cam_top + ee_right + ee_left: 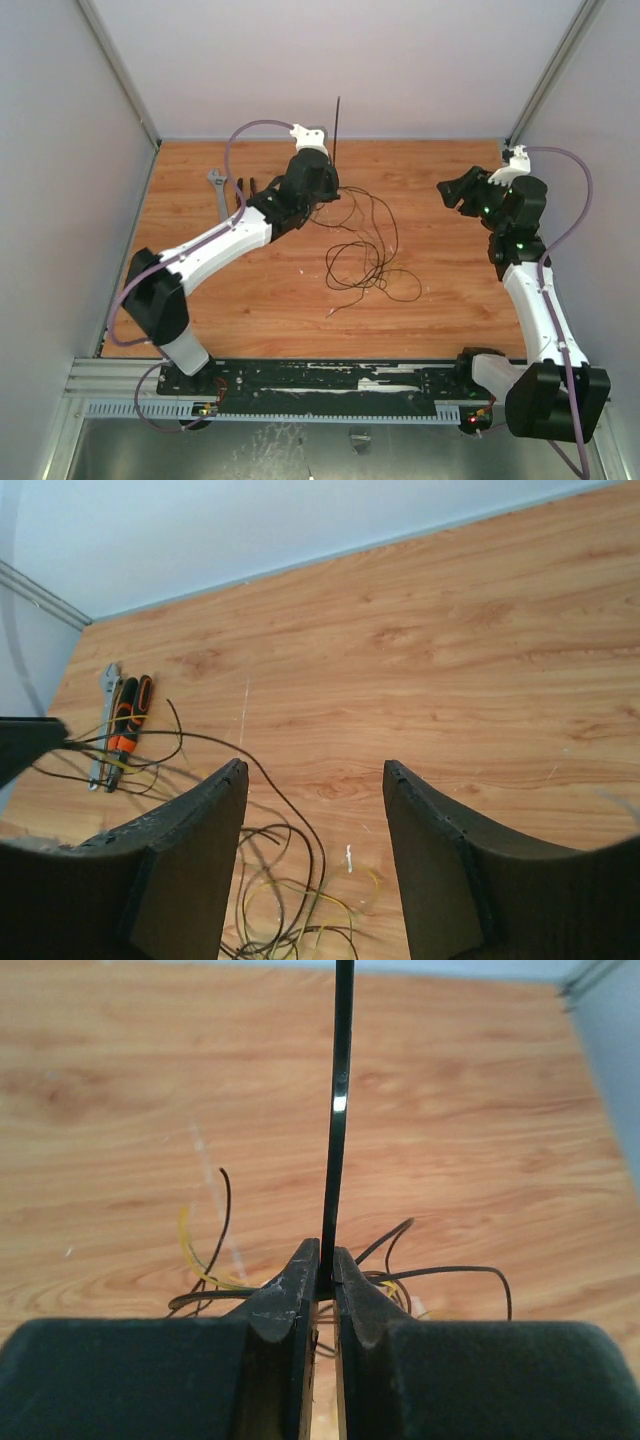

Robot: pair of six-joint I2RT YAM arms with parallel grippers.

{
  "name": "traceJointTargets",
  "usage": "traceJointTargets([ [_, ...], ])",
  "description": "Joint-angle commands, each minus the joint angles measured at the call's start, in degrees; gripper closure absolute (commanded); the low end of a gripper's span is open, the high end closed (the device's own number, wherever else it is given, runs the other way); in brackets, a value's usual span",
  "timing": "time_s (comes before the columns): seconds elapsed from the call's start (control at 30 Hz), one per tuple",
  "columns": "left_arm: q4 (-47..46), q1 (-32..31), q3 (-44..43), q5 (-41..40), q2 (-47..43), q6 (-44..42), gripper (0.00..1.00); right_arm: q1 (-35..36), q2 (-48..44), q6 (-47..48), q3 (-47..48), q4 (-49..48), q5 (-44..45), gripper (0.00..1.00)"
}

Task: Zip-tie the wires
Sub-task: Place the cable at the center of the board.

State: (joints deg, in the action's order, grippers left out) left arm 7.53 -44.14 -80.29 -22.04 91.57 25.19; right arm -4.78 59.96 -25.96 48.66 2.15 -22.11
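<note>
Here the zip tie [340,1110] is shown pinched upright in the left gripper [327,1265], just above the wires [365,250] sprawled on the table [450,290], while the right gripper [314,770] is held agape and empty; the strip is already looped around gathered strands.

Lab robot cell: white panel walls [350,60], wood tabletop [440,290], alu rail [120,372].

The left gripper [327,1265] has its fingers [288,1295] pinched on the zip tie [340,1110], which runs straight out, with the wires [224,1210] curling on the table [480,1110] below.
</note>
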Motion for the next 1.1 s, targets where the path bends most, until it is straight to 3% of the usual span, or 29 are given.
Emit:
traceJointTargets([
  [0.0, 0.9, 4.7, 0.6, 6.8, 5.6, 2.4, 0.87, -0.3, 1.5, -0.4, -0.9, -1.8, 0.2, 0.42],
  [0.3, -1.6, 8.8, -0.3, 6.9, 14.2, 2.4, 0.87, -0.4, 2.6, 0.5, -1.0, -2.0, 0.8, 0.42],
  [0.77, 0.2, 12.5, -15.0, 7.1, 32.0, 1.0, 0.71, -0.3, 4.6, 1.1, -0.8, -2.6, 0.6, 0.41],
  [0.97, 1.6, 12.8, -21.4, 7.0, 36.0, -1.5, 0.54, -0.3, 5.4, 1.4, -0.5, -2.7, 1.0, 0.4],
  [1.07, 2.1, 13.2, -20.6, 7.3, 34.5, -2.2, 0.42, -0.4, 5.7, 1.2, -0.4, -3.4, 0.6, 0.4],
])
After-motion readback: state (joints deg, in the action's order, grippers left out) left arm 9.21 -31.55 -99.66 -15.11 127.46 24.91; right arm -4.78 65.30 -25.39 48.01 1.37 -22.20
